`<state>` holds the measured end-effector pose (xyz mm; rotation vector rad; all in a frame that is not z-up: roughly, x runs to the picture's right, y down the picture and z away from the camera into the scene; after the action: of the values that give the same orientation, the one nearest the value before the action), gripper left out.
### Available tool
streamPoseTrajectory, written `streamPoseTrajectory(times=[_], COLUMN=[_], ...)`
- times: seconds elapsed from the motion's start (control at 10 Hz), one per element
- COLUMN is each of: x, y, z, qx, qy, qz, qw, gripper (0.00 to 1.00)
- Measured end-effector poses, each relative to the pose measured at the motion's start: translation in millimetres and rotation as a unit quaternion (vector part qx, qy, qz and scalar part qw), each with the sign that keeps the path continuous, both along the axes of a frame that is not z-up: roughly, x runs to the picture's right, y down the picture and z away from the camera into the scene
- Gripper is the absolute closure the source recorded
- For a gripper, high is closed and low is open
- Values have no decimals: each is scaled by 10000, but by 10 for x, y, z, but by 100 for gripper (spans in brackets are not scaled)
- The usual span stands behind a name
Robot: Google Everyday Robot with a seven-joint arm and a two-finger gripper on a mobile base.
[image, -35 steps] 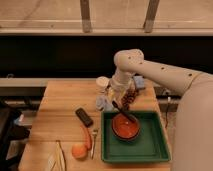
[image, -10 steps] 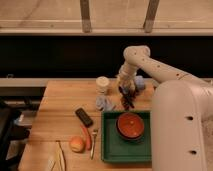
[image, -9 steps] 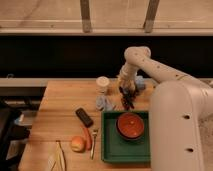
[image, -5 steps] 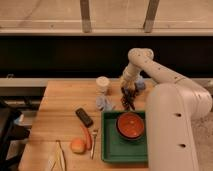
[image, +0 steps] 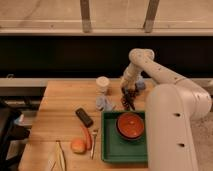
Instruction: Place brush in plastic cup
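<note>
My gripper hangs from the white arm over the table's back part, just behind the green tray and about a cup's width to the right of the plastic cup. It is partly open around the brush, a slim dark thing that points down from the fingers toward the table. The plastic cup is pale and upright near the table's back edge. The brush's head is hard to tell apart from the fingers.
A red bowl sits in the green tray. A blue crumpled thing lies in front of the cup. A black block, a carrot, an orange, a silver fork and pale flat utensils lie at the front left.
The gripper has moved away from over the red bowl to the back of the table, and in the last second it has drifted slightly to the right. The red bowl shifted a little to the right and the orange rolled slightly back.
</note>
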<state>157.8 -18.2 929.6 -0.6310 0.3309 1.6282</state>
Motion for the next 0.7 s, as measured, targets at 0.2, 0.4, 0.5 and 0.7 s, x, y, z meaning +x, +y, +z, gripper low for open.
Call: streamPoseTrajectory(times=[0.2,0.4,0.5,0.7], x=[-15,-24,-17,-2], y=[-33,-91,-125,-164], z=[-135,-264,-329,-394], qx=[105,217,278,343], qy=[32,38,52,66], qz=[-64,-87,-110,-133], qw=[9999,9997,9995,9993], gripper=[32,29,29,29])
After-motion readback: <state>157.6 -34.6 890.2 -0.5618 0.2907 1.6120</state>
